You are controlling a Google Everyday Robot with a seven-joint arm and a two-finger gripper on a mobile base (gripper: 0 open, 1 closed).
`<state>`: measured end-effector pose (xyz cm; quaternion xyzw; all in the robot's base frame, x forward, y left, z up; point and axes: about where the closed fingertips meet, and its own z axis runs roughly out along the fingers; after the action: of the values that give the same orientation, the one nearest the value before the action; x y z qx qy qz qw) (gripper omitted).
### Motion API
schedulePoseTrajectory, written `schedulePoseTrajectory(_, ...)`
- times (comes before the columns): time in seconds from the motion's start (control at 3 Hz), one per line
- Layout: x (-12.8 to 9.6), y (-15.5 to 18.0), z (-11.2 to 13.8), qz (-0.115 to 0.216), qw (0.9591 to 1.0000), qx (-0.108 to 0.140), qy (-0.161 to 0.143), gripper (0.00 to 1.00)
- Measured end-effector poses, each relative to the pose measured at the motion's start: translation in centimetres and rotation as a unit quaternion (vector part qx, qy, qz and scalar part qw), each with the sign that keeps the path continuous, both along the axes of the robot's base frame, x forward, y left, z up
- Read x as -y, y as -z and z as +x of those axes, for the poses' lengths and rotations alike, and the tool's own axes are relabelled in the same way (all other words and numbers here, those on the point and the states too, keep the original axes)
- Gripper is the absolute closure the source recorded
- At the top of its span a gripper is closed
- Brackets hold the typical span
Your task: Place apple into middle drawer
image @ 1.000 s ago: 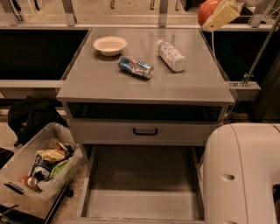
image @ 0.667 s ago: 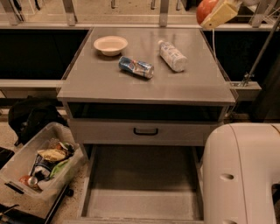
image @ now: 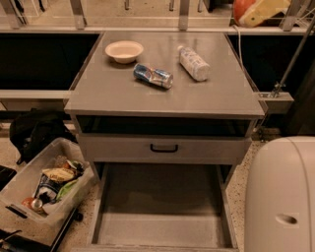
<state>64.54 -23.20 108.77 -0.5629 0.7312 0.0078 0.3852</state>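
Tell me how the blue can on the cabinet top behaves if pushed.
Lying on its side, the blue can would probably roll. It looks small, so likely light and easily shoved. The gripper is at top right, against the apple.

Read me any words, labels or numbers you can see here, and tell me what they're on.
No text is readable.
Blue can: label print blurred.
Plastic bottle: label blurred.
Packets in the bin: print blurred.
Gripper, top right, holding the apple: no markings seen.
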Motion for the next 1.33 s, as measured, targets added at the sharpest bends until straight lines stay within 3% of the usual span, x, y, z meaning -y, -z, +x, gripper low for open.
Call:
schedulePoseTrajectory(0.33, -0.1, -2.2, -3.2, 0.028, 0.9993, -0.025, 0.009, 1.00)
schedulePoseTrajectory(0.67, -0.2, -2.3, -2.4, 0.033, 0.9993, -0.015, 0.012, 1.00)
schedulePoseTrajectory(1.33, 1.6, -1.3, -3.1, 0.073, 0.9954, -0.044, 0.044, 1.00)
